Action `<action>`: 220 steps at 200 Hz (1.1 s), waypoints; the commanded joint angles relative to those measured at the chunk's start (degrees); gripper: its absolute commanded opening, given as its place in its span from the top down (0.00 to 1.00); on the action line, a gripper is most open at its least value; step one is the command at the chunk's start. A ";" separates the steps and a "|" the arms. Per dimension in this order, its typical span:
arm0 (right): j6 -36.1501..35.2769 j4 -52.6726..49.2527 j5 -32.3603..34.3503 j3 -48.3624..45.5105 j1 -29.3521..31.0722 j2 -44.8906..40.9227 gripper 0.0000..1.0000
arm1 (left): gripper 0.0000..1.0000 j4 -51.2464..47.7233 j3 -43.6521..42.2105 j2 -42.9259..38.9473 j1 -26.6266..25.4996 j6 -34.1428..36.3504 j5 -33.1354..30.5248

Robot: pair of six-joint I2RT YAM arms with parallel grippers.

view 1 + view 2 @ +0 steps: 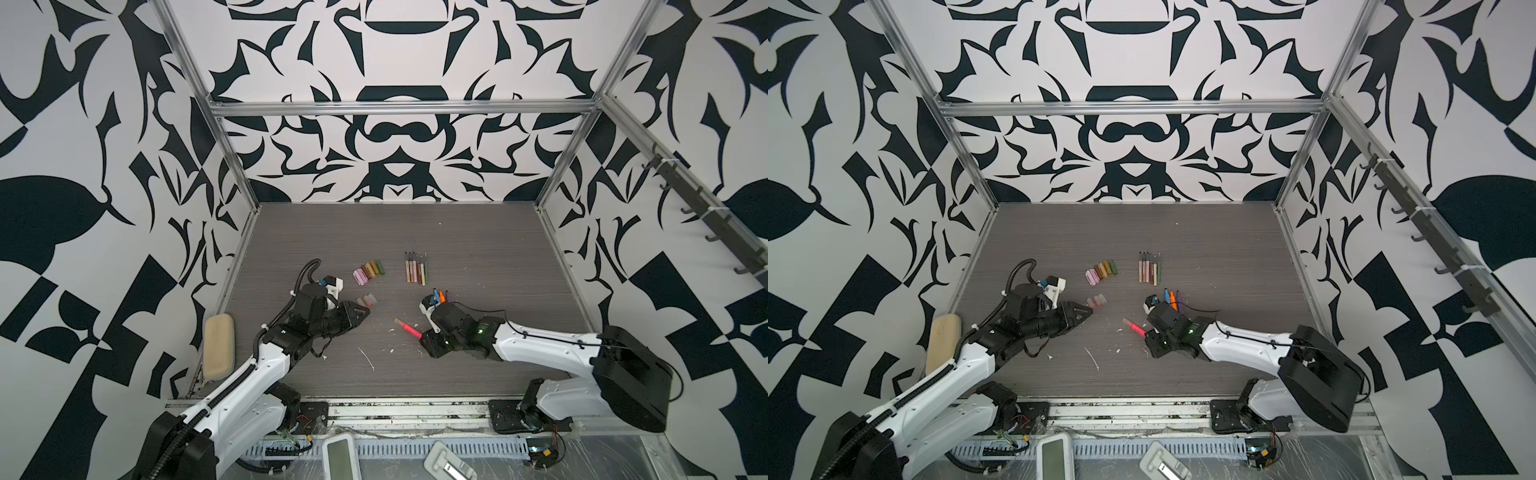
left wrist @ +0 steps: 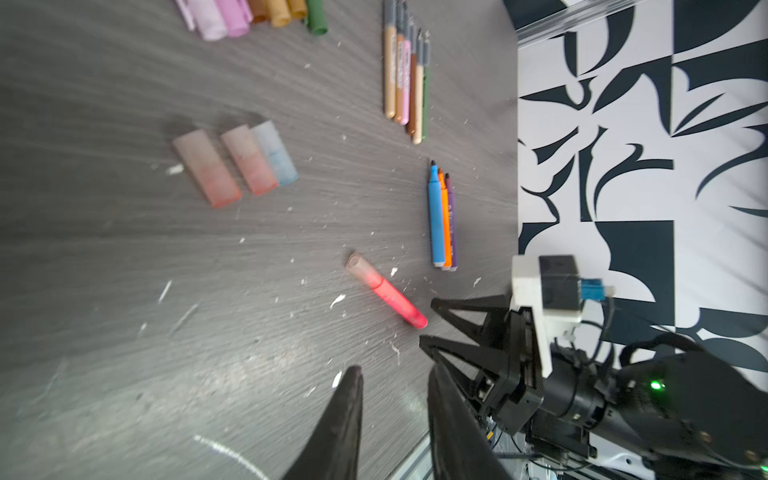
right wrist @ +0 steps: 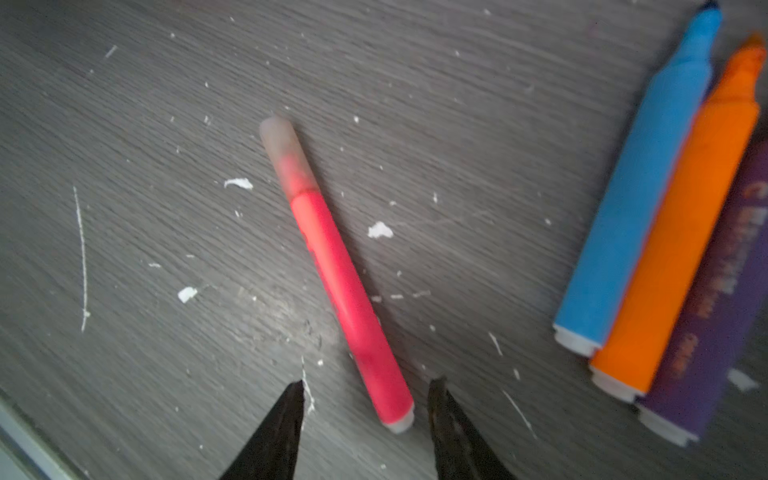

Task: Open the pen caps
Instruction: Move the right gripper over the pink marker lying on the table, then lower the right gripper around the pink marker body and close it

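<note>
- Pen caps lie loose on the bench, a tight row of short opaque tubes in pink, brown, gold and green, well behind the pink pen and to its left.
- Three translucent caps, two peach-red and one pale blue, lie side by side between that row and the pink pen, nearer the pen.
- One frosted cap is still seated on the pink pen, which lies flat and slanted, its capped end pointing back-left.
- Thin pens, uncapped with dark tips, lie in a neat bundle straight behind the pink pen.
- Blue, orange and purple thick pens, also uncapped, lie touching one another just right of the pink pen.
- Right gripper is parted around the pink pen's butt end, a gap on each side, gripping nothing.
- Left gripper sits left of the pink pen beside the translucent caps, its jaws narrowly apart and empty.
- White flecks dot the bench around the pink pen.
</note>
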 commanded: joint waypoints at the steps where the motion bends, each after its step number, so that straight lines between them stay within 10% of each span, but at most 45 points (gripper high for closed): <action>1: -1.82 -0.63 2.99 4.78 1.24 3.79 0.49 | 0.69 -3.34 -1.30 -2.13 -0.21 -0.61 -0.31; 136: -1.71 -8.09 9.53 9.08 4.77 8.24 0.49 | 0.67 -6.45 -1.93 -0.87 -0.18 0.91 2.36; 220: 0.93 -9.91 13.45 6.84 8.17 6.12 0.56 | 0.65 -1.79 6.29 13.53 -0.18 2.73 3.52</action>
